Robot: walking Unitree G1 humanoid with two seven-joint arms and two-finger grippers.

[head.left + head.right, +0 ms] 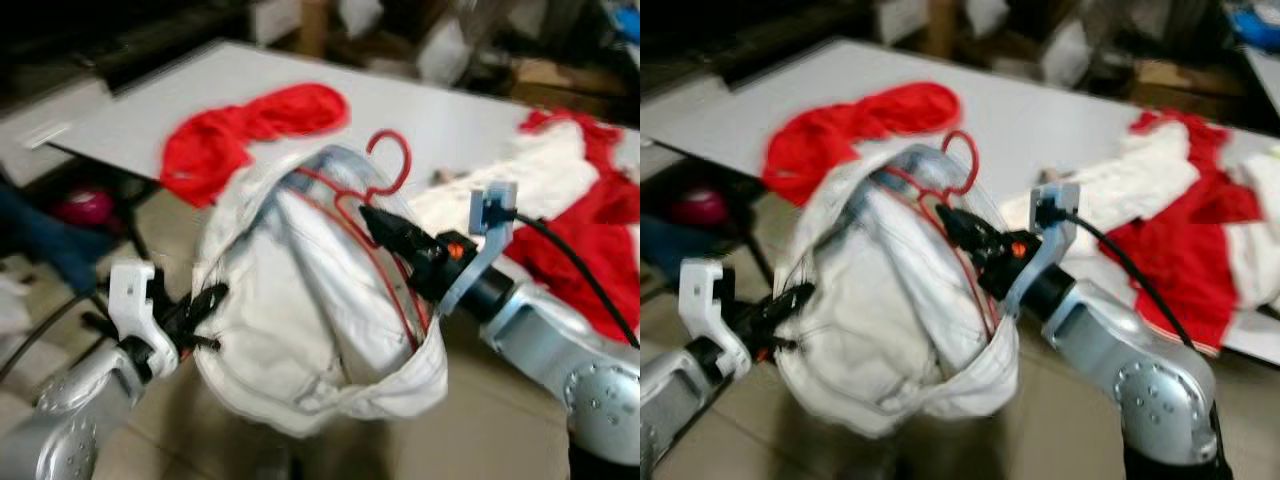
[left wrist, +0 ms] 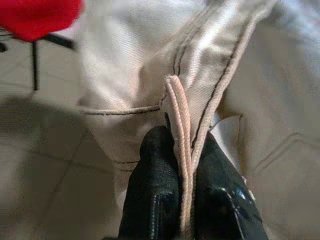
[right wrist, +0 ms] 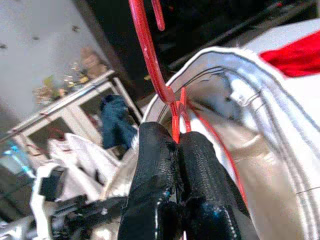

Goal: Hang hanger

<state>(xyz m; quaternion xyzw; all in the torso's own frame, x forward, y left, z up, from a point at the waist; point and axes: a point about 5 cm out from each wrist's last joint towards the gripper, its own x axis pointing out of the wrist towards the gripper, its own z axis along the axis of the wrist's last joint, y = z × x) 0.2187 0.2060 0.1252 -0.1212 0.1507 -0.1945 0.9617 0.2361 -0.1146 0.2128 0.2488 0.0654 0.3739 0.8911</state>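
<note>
Left eye view, frame centre: your right pincer point(image 1: 372, 222) clamps the red hanger point(image 1: 390, 160); your left pincer point(image 1: 212, 297) pinches the white garment point(image 1: 300, 320) hem.

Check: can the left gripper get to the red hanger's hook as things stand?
Probably not: the left gripper is shut on the white garment, while the right gripper holds the red hanger by its neck.

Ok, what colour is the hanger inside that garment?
Red; the hanger shows best in the right wrist view, pinched by the right pincer.
</note>
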